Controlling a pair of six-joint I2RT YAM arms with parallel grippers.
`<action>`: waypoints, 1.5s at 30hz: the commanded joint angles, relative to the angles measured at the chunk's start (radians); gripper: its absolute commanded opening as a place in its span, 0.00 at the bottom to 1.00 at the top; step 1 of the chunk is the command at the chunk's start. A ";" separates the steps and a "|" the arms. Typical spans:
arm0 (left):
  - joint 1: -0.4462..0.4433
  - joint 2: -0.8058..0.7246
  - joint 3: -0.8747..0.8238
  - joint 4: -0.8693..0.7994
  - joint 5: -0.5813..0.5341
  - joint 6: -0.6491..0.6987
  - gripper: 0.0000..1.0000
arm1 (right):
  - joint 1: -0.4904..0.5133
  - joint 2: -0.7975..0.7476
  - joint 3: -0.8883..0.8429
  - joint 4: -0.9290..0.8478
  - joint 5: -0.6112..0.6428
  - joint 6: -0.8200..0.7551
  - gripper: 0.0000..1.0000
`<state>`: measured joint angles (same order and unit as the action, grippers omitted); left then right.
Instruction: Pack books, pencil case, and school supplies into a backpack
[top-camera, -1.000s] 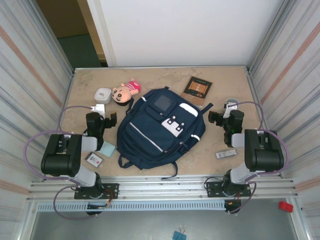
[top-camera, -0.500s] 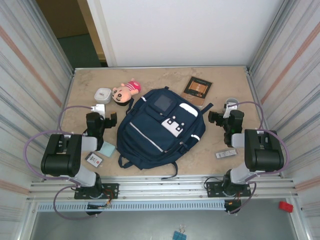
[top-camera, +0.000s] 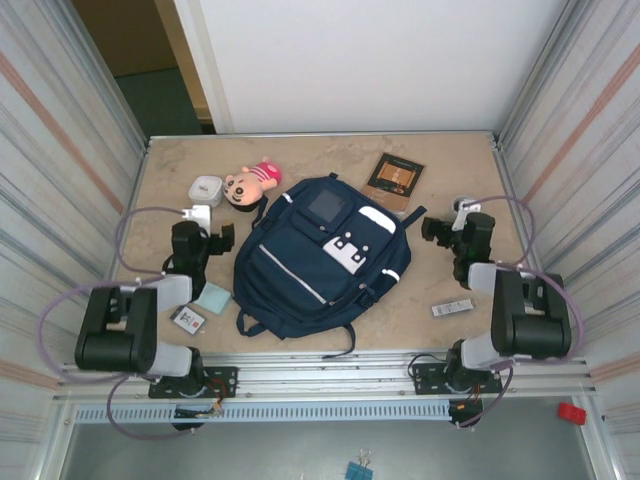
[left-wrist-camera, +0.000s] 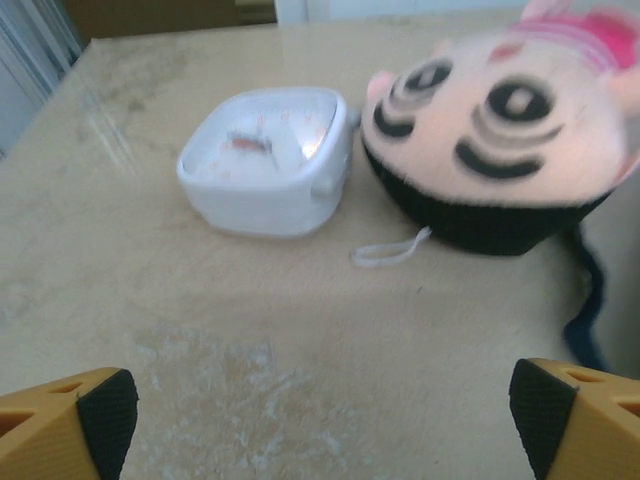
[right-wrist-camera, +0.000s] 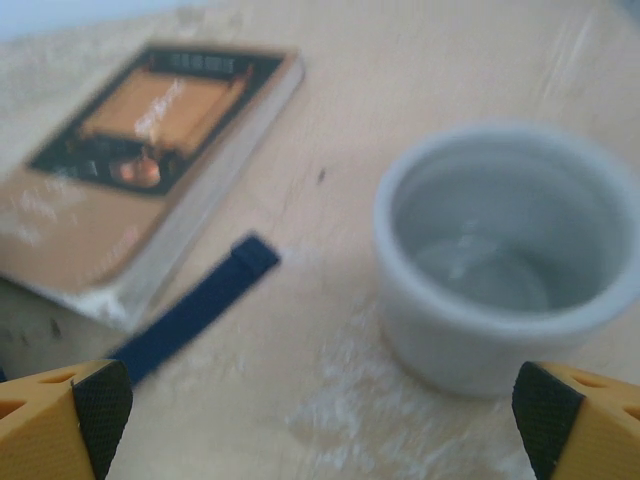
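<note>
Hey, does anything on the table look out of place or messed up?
Nothing looks spilled or broken. The backpack lies diagonally, and the book sits tilted beside its far right corner.

Nothing legible anywhere. Pale lettering along the top of the book (right-wrist-camera: 150, 130) cover, too blurred to read. Faint reddish marks on the face of the white rounded box (left-wrist-camera: 265, 160), unreadable. Dark print on the card-like pack (top-camera: 187, 318) and slim bar (top-camera: 452, 308), too small to make out.

Even soft light, wrist views blurred
</note>
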<state>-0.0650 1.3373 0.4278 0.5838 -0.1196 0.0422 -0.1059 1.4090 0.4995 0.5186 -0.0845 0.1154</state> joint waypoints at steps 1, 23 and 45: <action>-0.002 -0.181 0.114 -0.270 0.016 -0.040 0.94 | -0.020 -0.160 0.161 -0.312 -0.014 0.058 0.99; -0.201 0.043 0.389 -0.921 0.331 -0.486 0.52 | 0.484 -0.405 0.166 -0.931 -0.117 0.804 0.82; -0.584 -0.115 0.153 -0.762 0.224 -0.676 0.45 | 0.516 0.119 0.328 -0.506 -0.210 0.707 0.75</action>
<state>-0.5816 1.2518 0.5896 -0.2020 0.0952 -0.6205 0.4305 1.5021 0.7502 -0.0921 -0.2028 0.8948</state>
